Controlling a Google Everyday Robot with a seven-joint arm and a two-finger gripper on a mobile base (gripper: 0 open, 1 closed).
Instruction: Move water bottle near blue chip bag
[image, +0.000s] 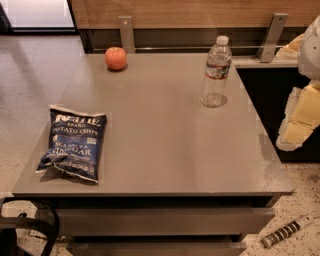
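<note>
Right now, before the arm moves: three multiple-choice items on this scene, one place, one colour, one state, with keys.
1. Where on the table is the blue chip bag? A front left; B back right; C centre.
2. Cap colour of the water bottle? A red; B white; C blue.
3. The water bottle is: A lying down; B upright, untouched; C on the bag.
Key: 1 A, it lies by the front left corner. 2 B, the cap is white. 3 B, it stands alone; the gripper is off the table's right edge.
</note>
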